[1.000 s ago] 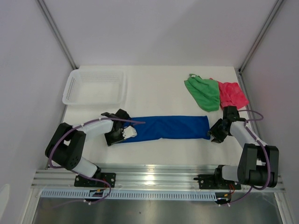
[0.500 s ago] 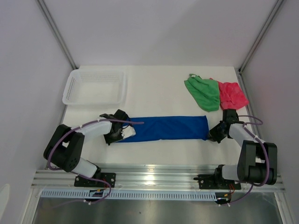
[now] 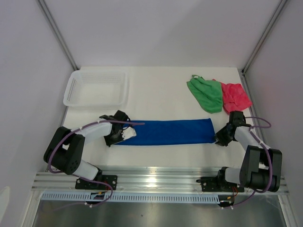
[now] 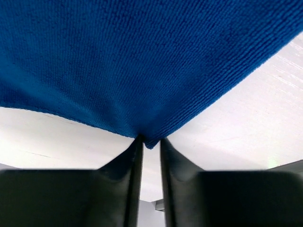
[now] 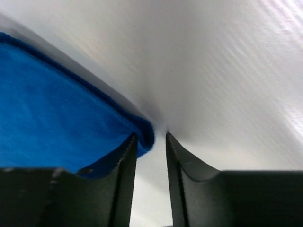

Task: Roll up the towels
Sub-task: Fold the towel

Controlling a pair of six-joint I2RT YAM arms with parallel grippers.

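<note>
Across the middle of the white table (image 3: 161, 90) lies the royal blue cloth towel (image 3: 165, 132), spread flat as a long band from left to right. At its left end sits my left gripper (image 3: 127, 135), low on the surface. In the left wrist view (image 4: 150, 139) its jaws stand a narrow slit apart and a corner of the blue cloth (image 4: 142, 61) pokes just into their mouth. My right gripper (image 3: 221, 138) is at the towel's right end. Seen from the right wrist (image 5: 151, 135) its jaws are parted, and the rolled-over corner of the blue cloth (image 5: 47, 113) touches the tip of the left-hand finger.

Behind my right arm, only a small gap from the blue band, the bright green cloth towel (image 3: 206, 94) lies crumpled, with the pink-red cloth towel (image 3: 235, 96) touching its right side near the table's right edge. The white plastic mesh basket (image 3: 71, 90) stands at the far left corner, beyond my left arm.

Bare tabletop runs between the blue towel and the back edge, and a narrower strip between it and the aluminium rail (image 3: 156, 179) where my bases are bolted. Pale walls (image 3: 156, 28) and grey corner posts (image 3: 59, 35) close in the three far sides
</note>
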